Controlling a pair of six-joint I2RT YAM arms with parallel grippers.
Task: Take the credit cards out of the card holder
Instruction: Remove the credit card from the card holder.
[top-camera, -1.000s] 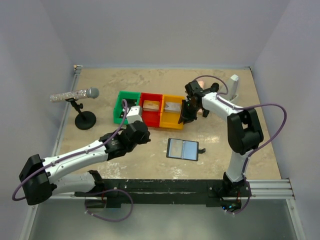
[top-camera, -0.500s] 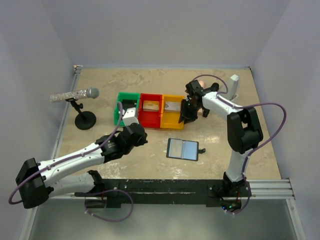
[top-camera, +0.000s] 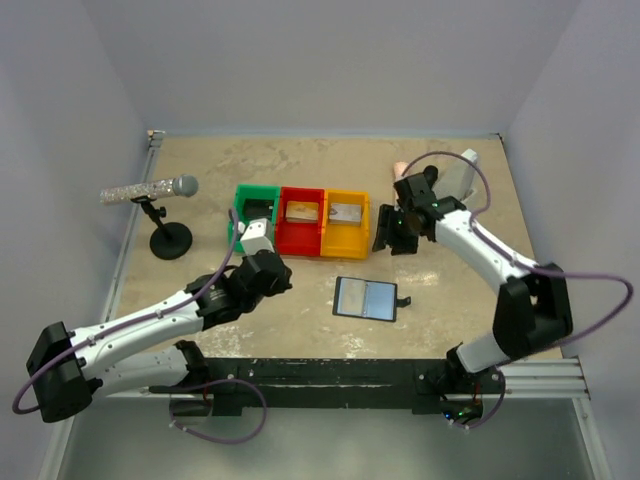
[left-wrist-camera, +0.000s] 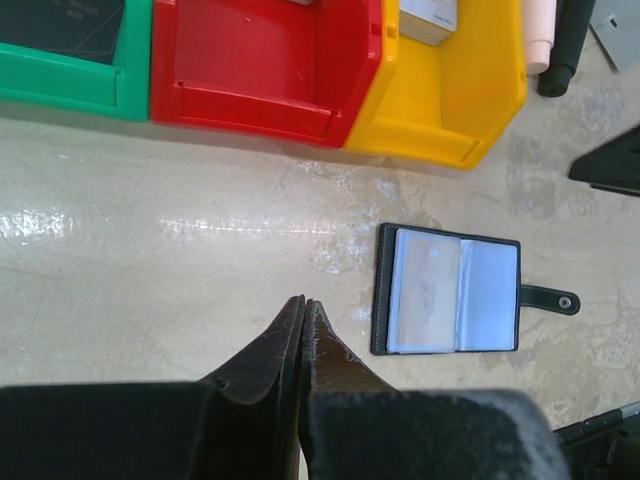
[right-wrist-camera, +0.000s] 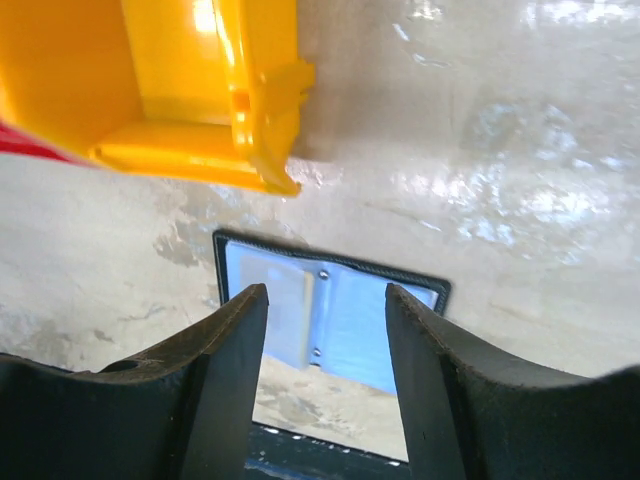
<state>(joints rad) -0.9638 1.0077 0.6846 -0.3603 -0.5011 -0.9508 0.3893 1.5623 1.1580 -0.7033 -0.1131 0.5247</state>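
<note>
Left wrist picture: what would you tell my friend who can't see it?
A black card holder lies open and flat on the tan table, pale inner faces up. The left gripper, shut, shows at the bottom edge, beside it. A row of joined green, red and yellow bins runs along the top.

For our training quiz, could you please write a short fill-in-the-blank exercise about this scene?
The card holder lies ___, inner faces up.
The left tool is ___ and holds nothing.
The tan card lies in the ___ bin.
Missing words: open; shut; red.
</note>
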